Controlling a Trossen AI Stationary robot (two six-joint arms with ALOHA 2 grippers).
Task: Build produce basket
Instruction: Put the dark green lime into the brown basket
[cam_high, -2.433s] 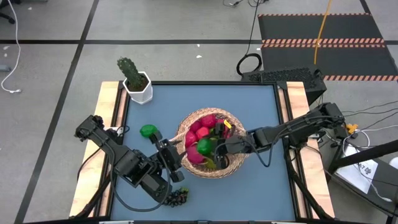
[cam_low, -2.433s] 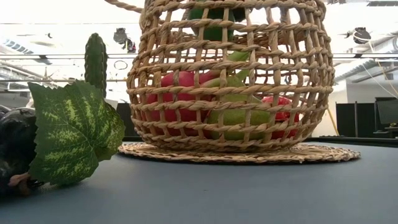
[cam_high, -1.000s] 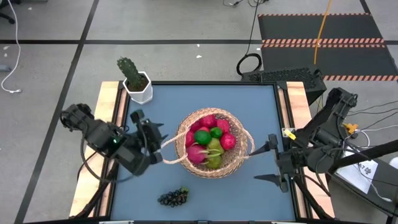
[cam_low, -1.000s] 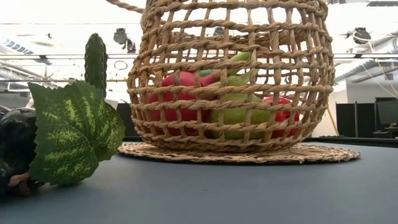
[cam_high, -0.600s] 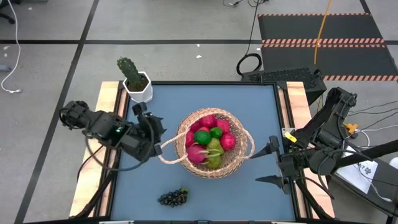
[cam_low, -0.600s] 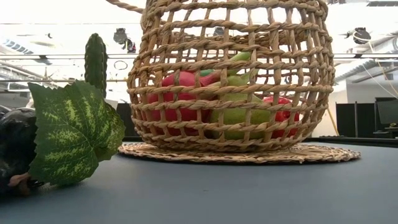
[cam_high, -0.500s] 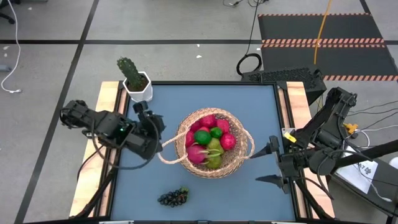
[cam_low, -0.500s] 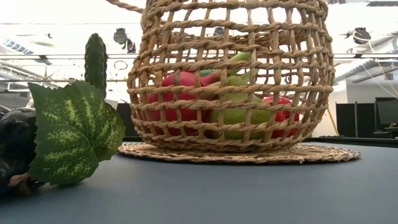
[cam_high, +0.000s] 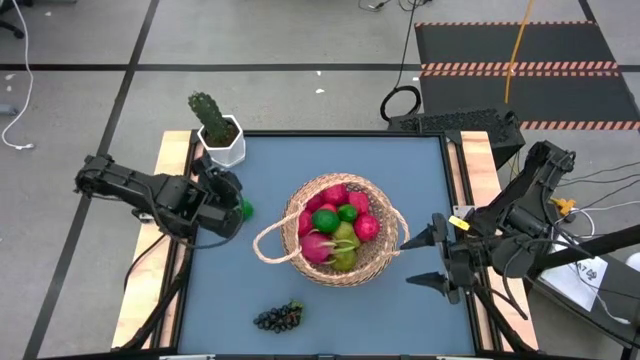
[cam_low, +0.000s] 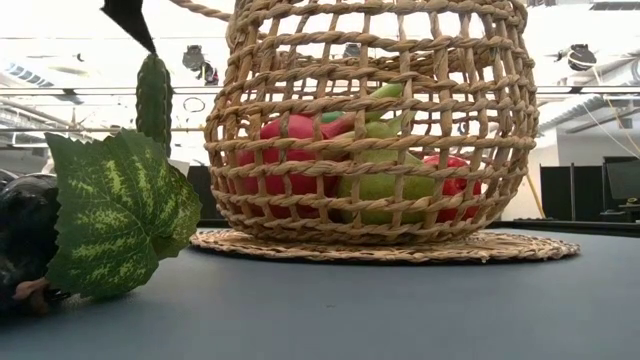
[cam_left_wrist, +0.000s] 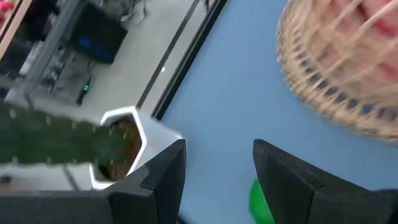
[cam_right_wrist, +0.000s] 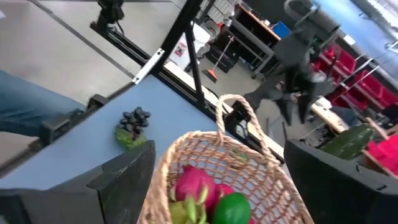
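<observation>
The basket (cam_high: 335, 236) stands in the middle of the blue worktop (cam_high: 420, 180) in the high view. It holds red and pink fruits, green limes and a pear. One loop handle lies out to its lower left. A dark grape bunch (cam_high: 279, 317) lies on the worktop below the basket, apart from it. A lime (cam_high: 243, 209) lies at the left side of the worktop, just beside the left hand (cam_high: 222, 196). This hand is above the left edge, below the white pot with the cactus (cam_high: 215, 125); its fingers are partly open and hold nothing. The right hand (cam_high: 428, 259) waits at the right of the basket, its fingers wide apart and empty.
</observation>
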